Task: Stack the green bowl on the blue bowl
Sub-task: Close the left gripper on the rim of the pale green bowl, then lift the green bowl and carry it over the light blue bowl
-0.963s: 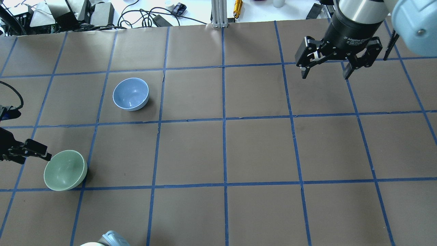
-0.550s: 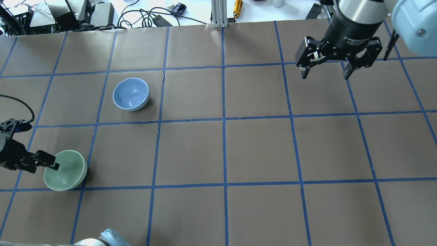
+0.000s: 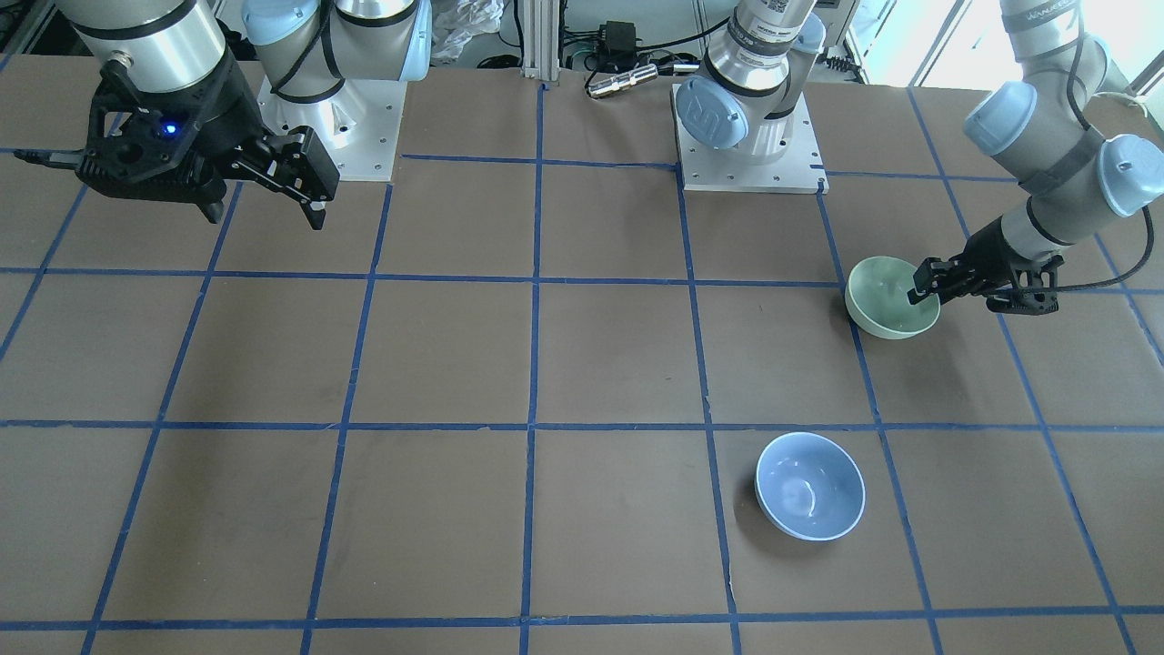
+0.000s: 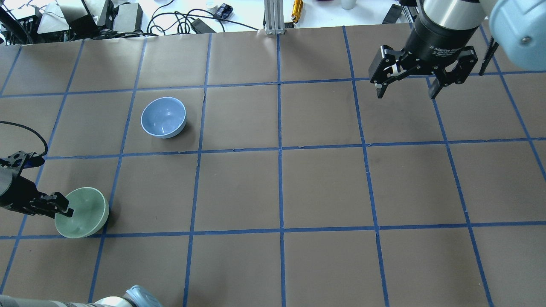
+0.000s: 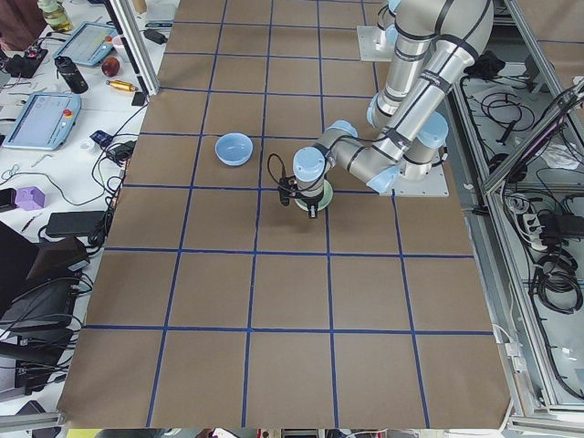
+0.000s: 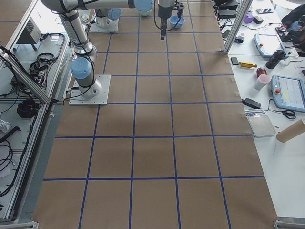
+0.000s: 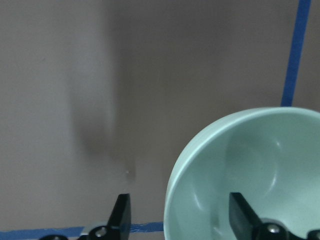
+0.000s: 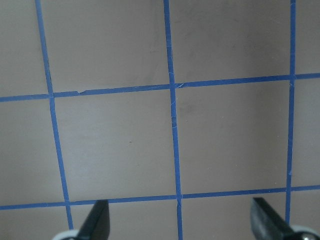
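The green bowl (image 4: 87,215) stands upright at the table's near left, also in the front view (image 3: 882,309) and the left wrist view (image 7: 260,155). My left gripper (image 4: 66,209) (image 3: 922,289) (image 7: 180,217) is open and low at the bowl's left side. Its jaws straddle the rim, one finger inside the bowl and one outside. The blue bowl (image 4: 163,117) (image 3: 809,487) stands upright and empty, about one grid square farther back and to the right. My right gripper (image 4: 405,94) (image 3: 264,218) (image 8: 180,225) is open and empty, high over the far right of the table.
The brown table (image 4: 277,187) carries a grid of blue tape lines. An aluminium post (image 4: 273,17) and cables stand at the far edge. The two arm bases (image 3: 750,136) (image 3: 332,136) are bolted at the robot's side.
My left gripper has moved right and down onto the green bowl's left rim, so that one finger now sits inside the bowl. The bowls and the right arm have not moved.
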Controlling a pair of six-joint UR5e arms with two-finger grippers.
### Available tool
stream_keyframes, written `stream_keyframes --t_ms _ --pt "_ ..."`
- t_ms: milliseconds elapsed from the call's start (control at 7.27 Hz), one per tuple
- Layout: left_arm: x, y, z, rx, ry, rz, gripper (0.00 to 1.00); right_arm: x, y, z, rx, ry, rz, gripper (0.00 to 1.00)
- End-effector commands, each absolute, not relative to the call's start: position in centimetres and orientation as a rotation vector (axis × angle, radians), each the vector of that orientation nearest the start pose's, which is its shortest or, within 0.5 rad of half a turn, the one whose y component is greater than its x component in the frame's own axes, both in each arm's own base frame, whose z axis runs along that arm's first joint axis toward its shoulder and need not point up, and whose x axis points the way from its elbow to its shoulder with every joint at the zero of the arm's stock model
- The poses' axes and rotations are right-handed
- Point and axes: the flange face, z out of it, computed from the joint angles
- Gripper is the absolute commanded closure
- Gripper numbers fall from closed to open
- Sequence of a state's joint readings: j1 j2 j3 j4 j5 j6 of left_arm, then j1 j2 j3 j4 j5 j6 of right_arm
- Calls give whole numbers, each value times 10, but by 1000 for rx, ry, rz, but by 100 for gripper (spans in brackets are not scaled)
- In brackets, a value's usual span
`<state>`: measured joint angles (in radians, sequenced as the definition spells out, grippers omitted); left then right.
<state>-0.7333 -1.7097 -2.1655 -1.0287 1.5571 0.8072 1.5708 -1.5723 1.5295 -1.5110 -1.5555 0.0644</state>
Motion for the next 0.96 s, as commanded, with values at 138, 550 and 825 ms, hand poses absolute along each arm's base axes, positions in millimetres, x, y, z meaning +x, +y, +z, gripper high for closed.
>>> stream_keyframes --t_ms 138,550,825 --pt "229 -392 207 38 3282 172 95 135 -489 503 101 3125 27 0" --pt "202 -467 291 151 3223 98 95 135 -489 503 99 3125 27 0" --pt "171 -532 367 78 3222 113 95 135 -489 503 101 3125 27 0"
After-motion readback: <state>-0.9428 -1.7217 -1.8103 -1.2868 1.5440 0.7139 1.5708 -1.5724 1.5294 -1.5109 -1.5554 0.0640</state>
